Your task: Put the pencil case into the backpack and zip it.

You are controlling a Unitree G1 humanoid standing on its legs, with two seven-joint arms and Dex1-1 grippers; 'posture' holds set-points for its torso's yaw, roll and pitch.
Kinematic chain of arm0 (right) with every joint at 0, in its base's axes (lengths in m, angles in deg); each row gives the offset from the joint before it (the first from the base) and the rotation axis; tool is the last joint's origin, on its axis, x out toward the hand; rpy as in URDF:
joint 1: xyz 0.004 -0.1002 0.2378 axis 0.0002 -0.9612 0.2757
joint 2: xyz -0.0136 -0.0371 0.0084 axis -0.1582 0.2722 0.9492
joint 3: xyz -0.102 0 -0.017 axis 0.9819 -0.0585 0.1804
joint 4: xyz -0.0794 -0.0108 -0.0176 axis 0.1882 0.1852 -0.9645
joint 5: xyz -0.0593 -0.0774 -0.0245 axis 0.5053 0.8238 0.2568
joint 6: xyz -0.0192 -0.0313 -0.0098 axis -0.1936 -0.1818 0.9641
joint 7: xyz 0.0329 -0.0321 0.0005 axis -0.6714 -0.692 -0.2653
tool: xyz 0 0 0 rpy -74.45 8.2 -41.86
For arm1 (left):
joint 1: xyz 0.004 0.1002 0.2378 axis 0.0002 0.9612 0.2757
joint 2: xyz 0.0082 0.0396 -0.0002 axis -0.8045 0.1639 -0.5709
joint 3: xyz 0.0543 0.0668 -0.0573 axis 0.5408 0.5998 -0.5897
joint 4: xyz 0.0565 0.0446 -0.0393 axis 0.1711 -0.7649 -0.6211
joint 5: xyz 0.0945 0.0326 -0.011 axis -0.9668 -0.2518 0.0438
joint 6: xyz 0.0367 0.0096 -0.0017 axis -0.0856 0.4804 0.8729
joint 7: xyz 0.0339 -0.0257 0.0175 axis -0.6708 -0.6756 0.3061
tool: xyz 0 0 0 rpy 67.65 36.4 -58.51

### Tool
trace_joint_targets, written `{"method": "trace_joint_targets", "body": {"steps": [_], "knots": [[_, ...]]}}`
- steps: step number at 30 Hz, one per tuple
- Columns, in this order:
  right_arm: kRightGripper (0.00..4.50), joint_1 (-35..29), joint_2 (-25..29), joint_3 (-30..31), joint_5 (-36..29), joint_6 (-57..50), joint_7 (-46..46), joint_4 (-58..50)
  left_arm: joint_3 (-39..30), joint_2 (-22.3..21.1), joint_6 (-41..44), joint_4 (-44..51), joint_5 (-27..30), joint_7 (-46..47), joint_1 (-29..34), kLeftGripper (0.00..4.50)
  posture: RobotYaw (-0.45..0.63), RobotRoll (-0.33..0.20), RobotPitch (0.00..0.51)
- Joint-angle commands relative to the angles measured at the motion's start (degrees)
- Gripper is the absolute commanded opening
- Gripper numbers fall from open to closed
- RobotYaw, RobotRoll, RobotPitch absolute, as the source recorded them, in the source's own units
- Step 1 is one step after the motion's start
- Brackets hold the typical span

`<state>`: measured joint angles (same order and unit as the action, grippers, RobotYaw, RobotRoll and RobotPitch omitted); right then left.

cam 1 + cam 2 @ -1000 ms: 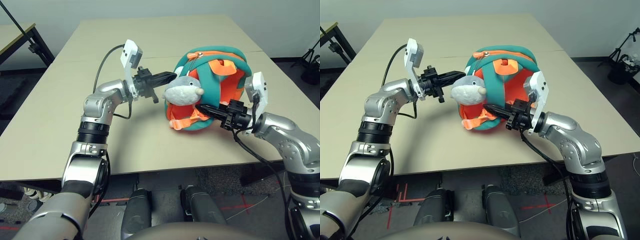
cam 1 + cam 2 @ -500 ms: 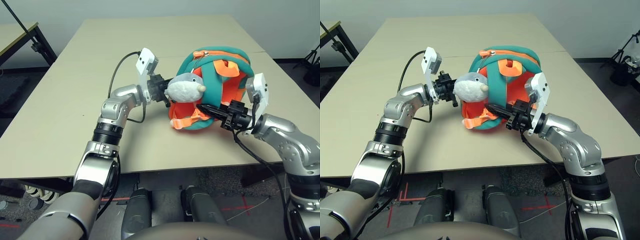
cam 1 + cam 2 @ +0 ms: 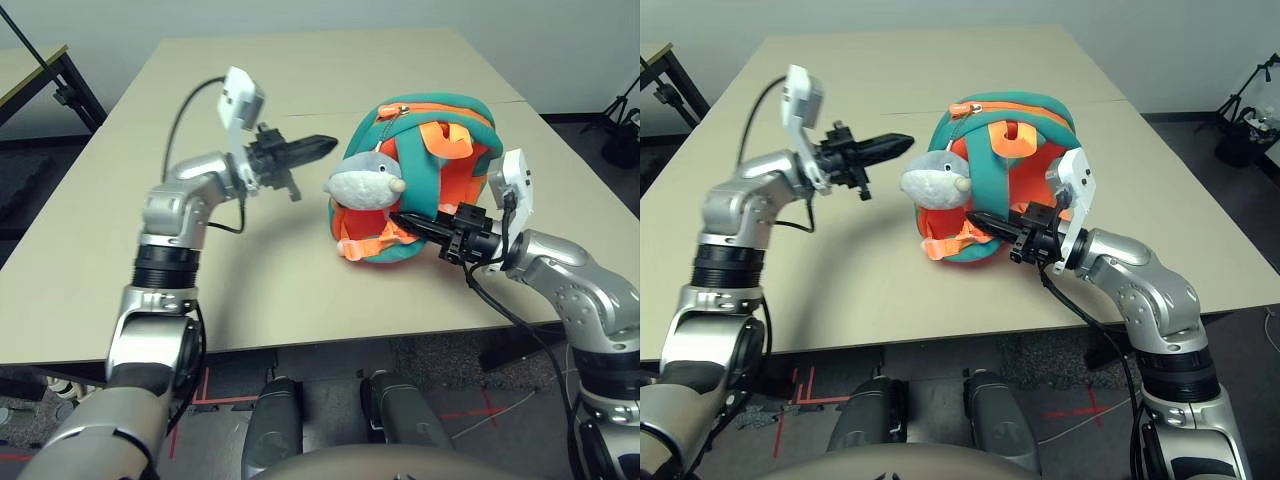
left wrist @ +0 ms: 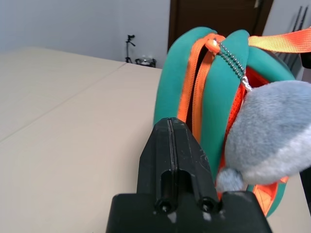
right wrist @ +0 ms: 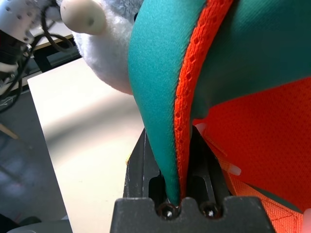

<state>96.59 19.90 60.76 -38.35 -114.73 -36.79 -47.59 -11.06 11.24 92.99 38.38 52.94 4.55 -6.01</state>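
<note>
The right pincer [image 3: 412, 221] is closed on a teal strap edge of the backpack [image 3: 440, 170], low on its front; the right wrist view shows this teal and orange edge pressed between the two black fingers [image 5: 146, 167]. The left pincer [image 3: 318, 146] is shut on nothing (its fingers lie flat together in the left wrist view) and it hangs in the air just beside the backpack's upper left side, not touching it.

The backpack stands on the bench [image 3: 120, 250], with the grey plush toy [image 3: 365, 182] hanging from a bead chain on its front. The orange zipper [image 4: 197, 77] runs up the side of the bag, and its two sides stand apart there with a dark gap between them, so the zip is open on this part; the rest of it cannot be seen.

The pencil case shows in no view. It is not on the bench, and probably it is already inside the backpack, but this cannot be confirmed. By this judgement the task is near its end: only releasing the strap, or finishing any open zipper, seems left.
</note>
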Motion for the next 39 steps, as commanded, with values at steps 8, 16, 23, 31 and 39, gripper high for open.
{"method": "trace_joint_targets", "body": {"steps": [8, 16, 23, 31, 39], "knots": [[0.22, 2.3, 0.0, 2.8, 0.5, 0.2, -3.4, 1.7, -0.3, -8.5, 11.8, 18.7, 11.0, -3.2, 7.1, 2.13, -0.09, 0.0, 0.049], [0.22, 2.8, -0.4, 3.4, 0.8, 0.1, -3.7, 2.1, 2.0, -7.4, 9.0, 20.1, 9.1, 0.3, 5.0, 4.5, -0.09, 0.0, 0.053], [0.22, 2.6, -0.6, 3.5, 0.7, -0.1, -3.2, 1.6, 5.6, -3.2, 4.0, 15.1, 5.8, 1.4, 1.6, 4.5, -0.1, 0.0, 0.057], [0.22, 2.1, -0.7, 3.4, 0.9, 0.0, -2.5, 0.9, 12.2, 0.5, 1.0, 9.8, 2.7, -1.9, -1.3, 4.5, -0.12, 0.0, 0.057], [0.22, 1.7, -0.8, 3.3, 0.9, -0.1, -2.1, 0.4, 15.4, 3.0, -1.3, 5.3, 0.1, -4.0, -2.4, 4.5, -0.13, 0.0, 0.058]]}}
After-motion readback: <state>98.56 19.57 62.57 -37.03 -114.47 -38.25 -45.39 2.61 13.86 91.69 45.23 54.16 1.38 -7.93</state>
